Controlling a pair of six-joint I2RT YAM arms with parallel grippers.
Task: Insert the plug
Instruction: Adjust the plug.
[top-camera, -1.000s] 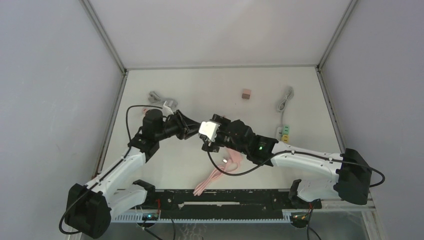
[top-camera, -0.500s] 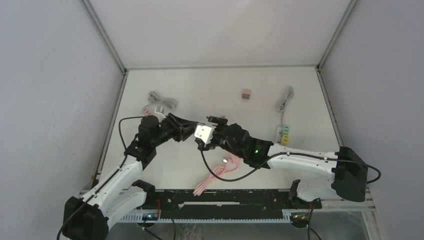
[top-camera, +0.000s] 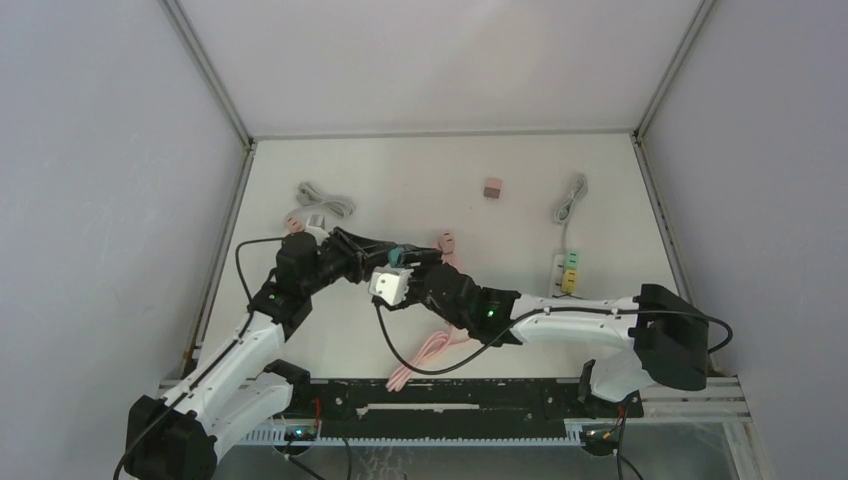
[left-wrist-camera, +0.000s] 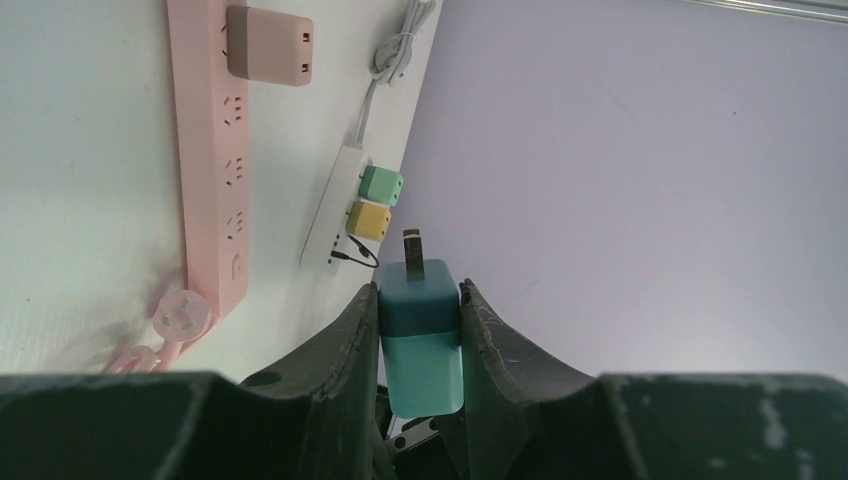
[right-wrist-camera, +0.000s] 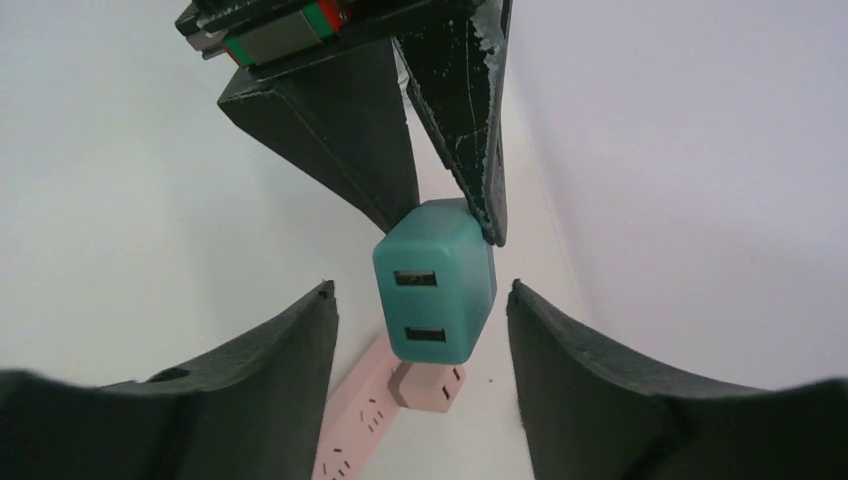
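Top external barely shows the teal plug (left-wrist-camera: 420, 335) the left jaws grip; right jaws open around it.

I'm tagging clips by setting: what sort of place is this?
Most likely a robotics lab test cell: a white table boxed in by plain grey panels, robot arms bolted at its near edge, and plug-in practice items: a pink power strip, a white power strip and a teal USB charger.

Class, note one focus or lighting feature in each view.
Top external: soft, even light on the white table. Left wrist: the teal plastic plug adapter is sharp, the left claw a dark blur at its base. Right wrist: adapter crisp, right claw silhouetted.
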